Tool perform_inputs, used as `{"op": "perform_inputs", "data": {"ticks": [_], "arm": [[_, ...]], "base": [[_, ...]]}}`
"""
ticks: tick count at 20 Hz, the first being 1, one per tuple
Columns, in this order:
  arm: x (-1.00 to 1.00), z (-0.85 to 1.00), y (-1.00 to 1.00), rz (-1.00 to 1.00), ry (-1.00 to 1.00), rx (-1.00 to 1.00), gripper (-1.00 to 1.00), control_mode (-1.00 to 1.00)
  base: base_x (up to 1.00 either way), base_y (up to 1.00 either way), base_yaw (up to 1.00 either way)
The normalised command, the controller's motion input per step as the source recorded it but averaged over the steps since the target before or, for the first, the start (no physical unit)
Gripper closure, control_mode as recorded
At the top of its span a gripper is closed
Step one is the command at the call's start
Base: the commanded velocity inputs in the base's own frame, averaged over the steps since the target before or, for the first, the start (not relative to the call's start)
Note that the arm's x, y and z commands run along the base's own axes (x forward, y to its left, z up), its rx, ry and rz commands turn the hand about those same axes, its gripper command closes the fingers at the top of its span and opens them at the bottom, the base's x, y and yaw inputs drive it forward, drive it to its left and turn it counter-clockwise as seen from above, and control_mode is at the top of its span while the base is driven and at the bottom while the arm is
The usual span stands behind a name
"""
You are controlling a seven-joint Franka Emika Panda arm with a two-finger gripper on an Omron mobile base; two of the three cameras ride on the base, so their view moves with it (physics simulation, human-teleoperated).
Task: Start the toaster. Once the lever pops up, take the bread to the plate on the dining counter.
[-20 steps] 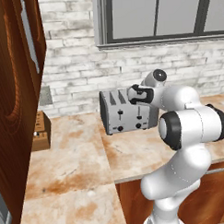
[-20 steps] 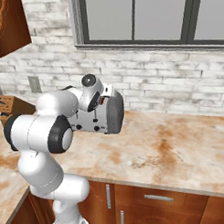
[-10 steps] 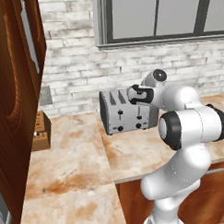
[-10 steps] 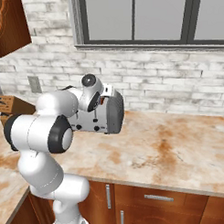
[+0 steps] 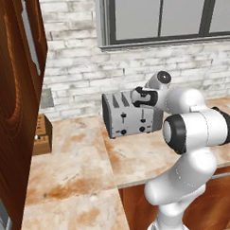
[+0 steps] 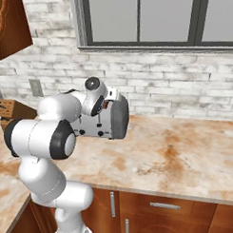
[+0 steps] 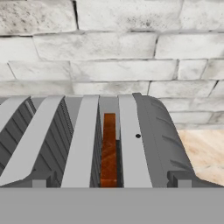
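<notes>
1. Gripper (image 5: 135, 98) poised just above the toaster's (image 5: 128, 115) top, at its right-hand end as seen from the front; jaws spread wide, holding nothing, touching nothing that can be made out.
2. Directly below the hand, seen from the hand view: bread (image 7: 109, 151) sunk upright in the toaster's (image 7: 148, 140) slot nearest the rounded right end, brown crust edge showing between the grey slot walls.
3. Remaining slots to the left of that one dark inside; contents not discernible.
4. Toaster front, in the left base view: two vertical slider tracks with small dark knobs low down beneath them; lever positions too small to read surely.
5. Toaster (image 6: 109, 119) standing on the beige marbled counter (image 6: 186, 159), back close to the white brick wall (image 6: 184, 87), under the dark-framed window (image 6: 148, 22).
6. Left of the toaster, well apart: small brown wooden block (image 5: 41, 135) on the same counter, against the wall, below a grey wall outlet (image 5: 46, 98).
7. Further left of the toaster: tall wooden cabinet (image 5: 12, 102) closing off that side.
8. Arm's white elbow bulking in front of the toaster's right half in the left base view, and over its left half in the right base view.
</notes>
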Motion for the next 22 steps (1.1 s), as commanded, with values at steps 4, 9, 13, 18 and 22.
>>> {"op": "perform_inputs", "data": {"ticks": [4, 9, 13, 18, 22], "arm": [[0.00, 0.00, 0.00, 0.00, 0.00, 0.00, -1.00, -1.00], [0.00, 0.00, 0.00, 0.00, 0.00, 0.00, -1.00, -1.00], [0.00, 0.00, 0.00, 0.00, 0.00, 0.00, -1.00, -1.00], [0.00, 0.00, 0.00, 0.00, 0.00, 0.00, -1.00, -1.00], [0.00, 0.00, 0.00, 0.00, 0.00, 0.00, -1.00, -1.00]], "base": [[0.00, 0.00, 0.00], [0.00, 0.00, 0.00], [0.00, 0.00, 0.00], [0.00, 0.00, 0.00], [0.00, 0.00, 0.00]]}}
